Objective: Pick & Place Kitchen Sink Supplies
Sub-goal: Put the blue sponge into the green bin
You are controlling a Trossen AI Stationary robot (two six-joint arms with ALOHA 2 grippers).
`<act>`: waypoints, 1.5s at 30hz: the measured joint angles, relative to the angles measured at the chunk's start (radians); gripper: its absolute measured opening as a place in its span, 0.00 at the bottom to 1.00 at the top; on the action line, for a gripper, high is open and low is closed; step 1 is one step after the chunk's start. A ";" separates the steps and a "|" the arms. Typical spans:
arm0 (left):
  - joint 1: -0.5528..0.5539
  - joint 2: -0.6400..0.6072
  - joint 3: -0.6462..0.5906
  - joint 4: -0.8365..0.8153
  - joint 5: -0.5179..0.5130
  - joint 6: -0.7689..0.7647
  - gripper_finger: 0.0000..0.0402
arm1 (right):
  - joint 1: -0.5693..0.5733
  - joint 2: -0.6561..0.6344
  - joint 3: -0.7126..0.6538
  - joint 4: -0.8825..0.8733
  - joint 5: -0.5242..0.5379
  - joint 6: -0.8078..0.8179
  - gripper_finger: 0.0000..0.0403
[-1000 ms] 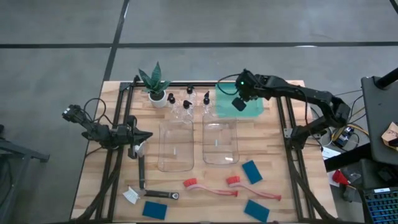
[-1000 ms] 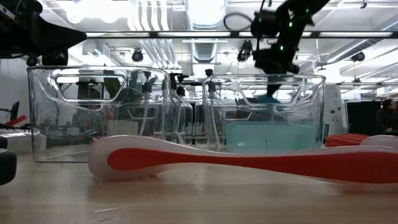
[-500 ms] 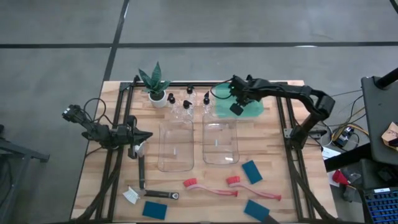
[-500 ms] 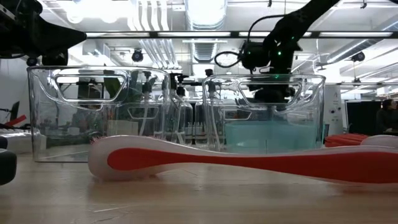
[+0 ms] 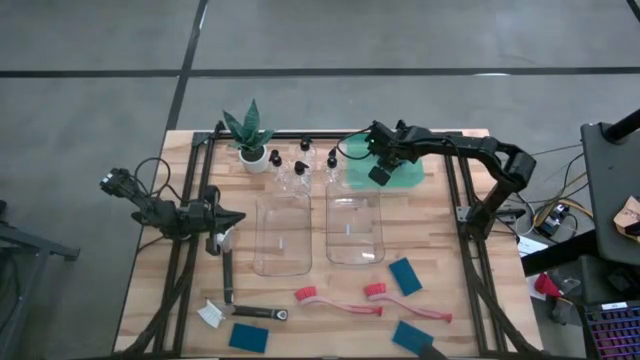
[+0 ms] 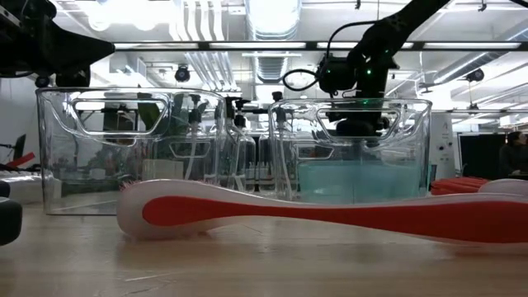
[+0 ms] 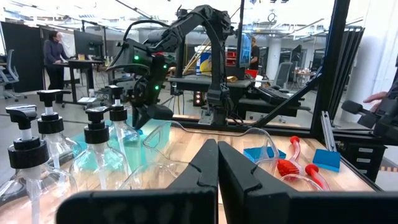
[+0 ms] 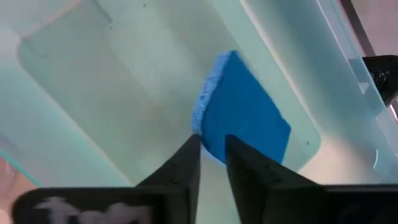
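Note:
My right gripper [image 8: 211,146] points steeply down into the green tray [image 5: 405,180] at the table's far right, its fingers a little apart. A flat blue sponge [image 8: 245,121] lies tilted in the tray, its near corner between the fingertips. In the high view the gripper [image 5: 378,166] hides this sponge. My left gripper [image 5: 232,217] waits shut at the left, level, touching nothing. Other sponges [image 5: 405,275], red brushes [image 5: 335,302] and black-handled brushes [image 5: 227,275] lie flat on the near part of the table. Clear bottles [image 5: 300,165] stand at the back. My right gripper comes at the sponge from above, slanting. The sponge's near corner [image 8: 210,138] sits in the gap between the fingertips, with its thick pale edge beside one finger [image 8: 191,146]. Whether the fingers still touch it, I cannot tell. The sponge's broad face shows, tilted against the tray floor.
Two clear bins [image 5: 283,235] [image 5: 354,228] stand mid-table, just near of the tray. A potted plant [image 5: 250,135] stands at the far edge beside the bottles. A black frame runs along the table's sides. People stand in the room beyond the table.
My right gripper has gone down into the green tray with the blue sponge and a little toward the table's left, tipping steeper. It has stayed there for the last half second.

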 joint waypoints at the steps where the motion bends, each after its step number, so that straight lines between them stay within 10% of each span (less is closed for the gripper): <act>1: 0.000 0.000 0.000 0.000 0.000 0.000 0.01 | 0.000 0.000 0.001 -0.003 0.000 0.000 0.21; 12: 0.000 0.000 0.000 0.000 0.000 0.000 0.01 | 0.001 -0.131 0.014 -0.055 -0.010 0.050 0.42; 23: 0.000 0.000 0.000 0.000 0.000 0.000 0.01 | 0.065 -0.349 -0.043 -0.180 -0.344 0.350 0.43; 45: 0.000 0.000 0.000 0.000 0.000 0.000 0.01 | 0.695 -0.501 -0.286 -0.249 -0.421 0.989 0.49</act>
